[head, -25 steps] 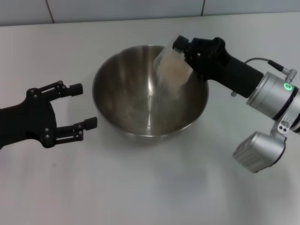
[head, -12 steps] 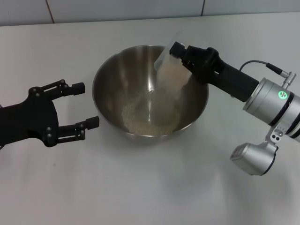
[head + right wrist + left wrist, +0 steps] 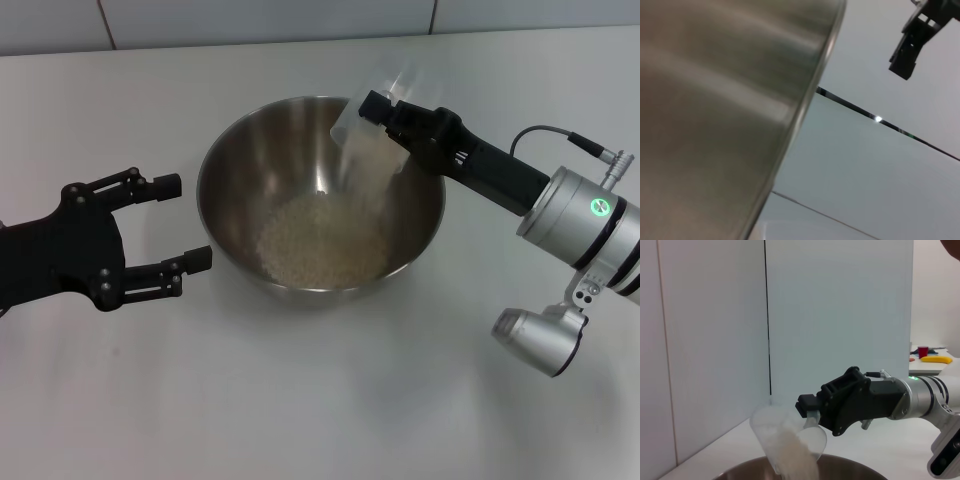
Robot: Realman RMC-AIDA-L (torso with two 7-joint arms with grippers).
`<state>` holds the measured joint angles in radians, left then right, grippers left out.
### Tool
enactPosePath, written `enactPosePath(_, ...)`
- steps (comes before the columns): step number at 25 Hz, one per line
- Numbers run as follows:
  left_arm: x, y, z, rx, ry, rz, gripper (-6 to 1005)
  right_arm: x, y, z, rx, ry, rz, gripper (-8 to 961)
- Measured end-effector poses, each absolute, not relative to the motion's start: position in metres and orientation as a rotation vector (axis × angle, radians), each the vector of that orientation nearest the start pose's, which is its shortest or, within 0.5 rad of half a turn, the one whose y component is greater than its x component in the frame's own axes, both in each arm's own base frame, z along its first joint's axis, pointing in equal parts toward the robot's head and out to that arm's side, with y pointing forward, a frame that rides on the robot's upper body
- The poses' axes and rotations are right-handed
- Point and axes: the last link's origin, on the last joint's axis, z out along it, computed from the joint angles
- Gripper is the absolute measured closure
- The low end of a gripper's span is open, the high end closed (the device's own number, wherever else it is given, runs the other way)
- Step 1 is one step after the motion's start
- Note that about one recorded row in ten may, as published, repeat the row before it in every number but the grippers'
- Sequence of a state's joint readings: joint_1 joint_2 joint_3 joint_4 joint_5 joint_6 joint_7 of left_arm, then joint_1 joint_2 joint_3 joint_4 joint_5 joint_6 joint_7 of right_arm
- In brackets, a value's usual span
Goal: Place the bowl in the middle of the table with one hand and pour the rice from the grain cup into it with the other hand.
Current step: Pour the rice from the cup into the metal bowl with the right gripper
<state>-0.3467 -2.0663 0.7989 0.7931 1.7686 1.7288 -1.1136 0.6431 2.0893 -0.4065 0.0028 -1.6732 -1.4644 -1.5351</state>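
Near the middle of the table (image 3: 300,400), slightly toward its far edge, the bowl (image 3: 240,180) stands upright on its base. Rice (image 3: 318,238) covers the bottom of the bowl as a pale heap spread toward its near wall.

My right gripper (image 3: 388,122) reaches in from the right edge of the table and is positioned over the bowl's far-right rim. Its fingers are closed around the grain cup (image 3: 372,130). The cup is tipped steeply, mouth down toward the bowl interior, base raised toward the far edge. A stream of rice runs from the cup mouth down the inner wall to the heap. The left wrist view shows the same condition: the grain cup (image 3: 785,432) tilted in the right gripper (image 3: 812,415), with grains falling from its lip above the bowl (image 3: 850,466) rim.

My left gripper (image 3: 172,224) is stationed just beside the bowl on its left side, well above the table. Its two fingers are spread wide and point at the bowl wall; neither finger touches it, and nothing is held between them.

The right wrist view is filled mostly by the brushed bowl (image 3: 715,100) wall and its rim, with one tip of the left gripper (image 3: 910,50) visible beyond it.
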Motion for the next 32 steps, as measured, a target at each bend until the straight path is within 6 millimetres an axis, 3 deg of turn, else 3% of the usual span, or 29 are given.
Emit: enactPosePath(32,-0.265,0.2894,0.0298,-2.688,-0.169,-0.843,170,0.229,0.3263,-0.0639,-1.134,-1.743,-0.202,907)
